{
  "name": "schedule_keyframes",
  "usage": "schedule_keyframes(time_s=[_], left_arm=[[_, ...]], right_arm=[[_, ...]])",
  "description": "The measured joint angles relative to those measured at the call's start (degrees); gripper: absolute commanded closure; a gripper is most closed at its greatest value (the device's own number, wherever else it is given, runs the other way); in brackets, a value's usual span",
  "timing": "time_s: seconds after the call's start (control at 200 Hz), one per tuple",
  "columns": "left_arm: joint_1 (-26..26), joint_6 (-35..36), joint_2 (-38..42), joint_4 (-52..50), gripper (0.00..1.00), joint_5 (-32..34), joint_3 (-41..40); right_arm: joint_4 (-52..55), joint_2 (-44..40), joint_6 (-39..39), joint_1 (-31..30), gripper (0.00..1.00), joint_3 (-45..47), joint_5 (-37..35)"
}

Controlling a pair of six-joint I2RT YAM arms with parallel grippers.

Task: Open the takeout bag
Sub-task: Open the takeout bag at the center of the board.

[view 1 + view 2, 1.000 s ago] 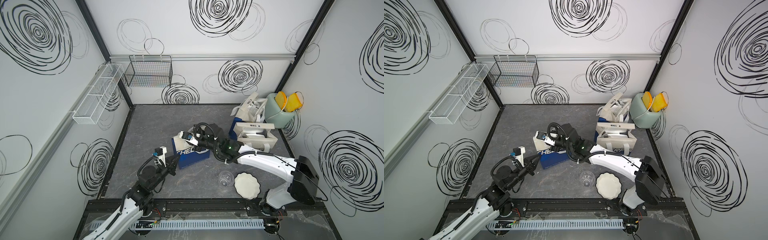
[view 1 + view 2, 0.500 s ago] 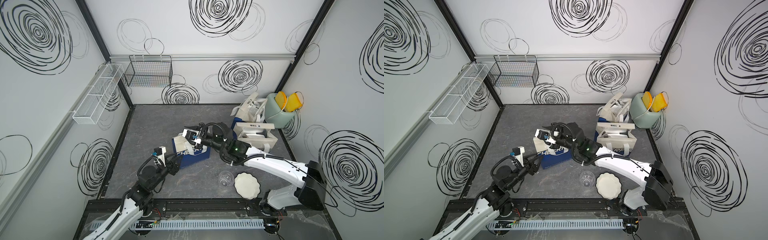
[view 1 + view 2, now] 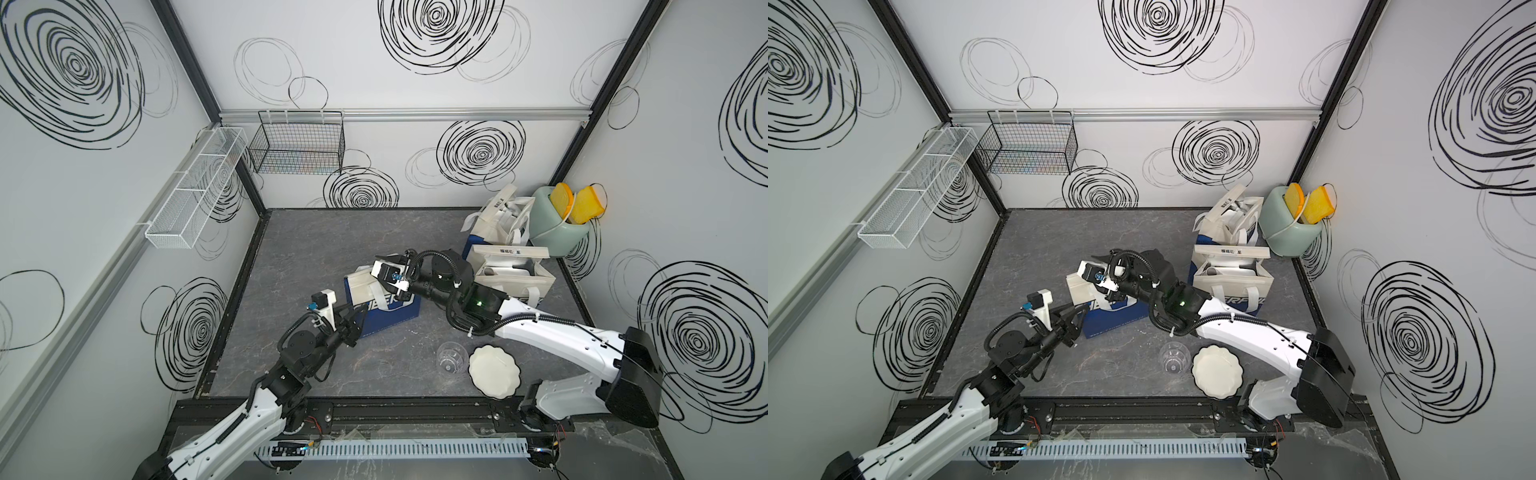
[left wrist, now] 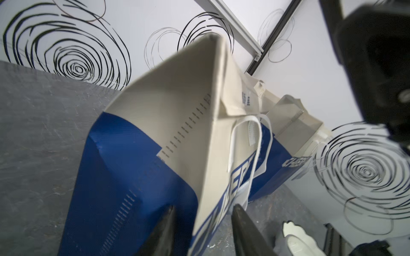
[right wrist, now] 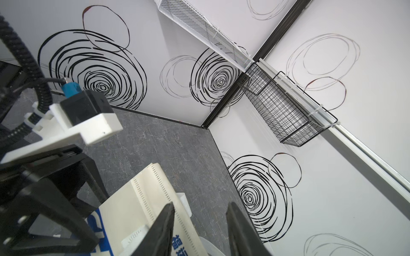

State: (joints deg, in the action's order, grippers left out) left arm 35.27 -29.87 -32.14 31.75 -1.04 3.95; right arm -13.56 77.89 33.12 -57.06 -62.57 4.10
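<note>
The takeout bag (image 3: pixel 388 313) (image 3: pixel 1115 322), blue below and cream above, stands mid-table with its cream top (image 4: pixel 188 106) folded to a ridge and white handles (image 4: pixel 250 141) hanging down its side. My left gripper (image 4: pixel 205 219) (image 3: pixel 360 311) is open. Its fingers straddle the bag's near lower corner, one against the blue end wall, the other clear of the printed side. My right gripper (image 5: pixel 200 212) is also open, over the bag's cream top flap (image 5: pixel 142 199). One finger overlaps the flap's perforated edge, and bare floor shows between the fingers. In both top views the wrist camera hides those fingers.
Two more bags (image 3: pixel 513 276) (image 3: pixel 496 220) stand at the back right beside a green bin (image 3: pixel 559 228) holding yellow items. A clear cup (image 3: pixel 451 357) and a white scalloped plate (image 3: pixel 494 372) lie near the front. A black basket (image 3: pixel 299 149) and a white one (image 3: pixel 195 191) hang on the walls.
My left gripper went from shut to open and edged forward onto the bag's corner. My right gripper widened a little, and its arm rose and drew back a little to the right.
</note>
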Motion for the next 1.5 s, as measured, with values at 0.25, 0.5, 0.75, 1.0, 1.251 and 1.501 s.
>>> schedule_keyframes(time_s=[0.25, 0.5, 0.75, 1.0, 1.251, 1.501], left_arm=[[4.0, 3.8, -0.7, 2.3, 0.95, -0.7, 0.3], [5.5, 5.9, -0.3, 2.1, 1.0, -0.9, 0.2], [5.7, 6.2, 0.0, 1.7, 1.0, -1.1, 0.2], [6.0, 6.3, 0.0, 1.7, 1.0, -1.1, 0.2], [6.1, 6.4, 0.2, 1.3, 1.0, -0.6, 0.2], [6.1, 6.4, 0.6, 1.1, 1.0, -0.5, 0.2]], right_arm=[[0.2, -3.2, -0.3, 0.3, 0.58, 1.8, 0.3], [1.6, -3.9, 4.8, -1.1, 0.58, 7.1, 1.0], [1.8, -3.7, 12.5, -5.7, 0.57, 10.6, -2.4], [-1.1, 0.6, 16.4, -7.6, 0.58, 9.5, -6.8], [-3.4, 4.2, 19.2, -9.4, 0.59, 9.0, -13.1], [-8.4, 4.2, 21.1, -9.6, 0.62, 9.0, -17.7]])
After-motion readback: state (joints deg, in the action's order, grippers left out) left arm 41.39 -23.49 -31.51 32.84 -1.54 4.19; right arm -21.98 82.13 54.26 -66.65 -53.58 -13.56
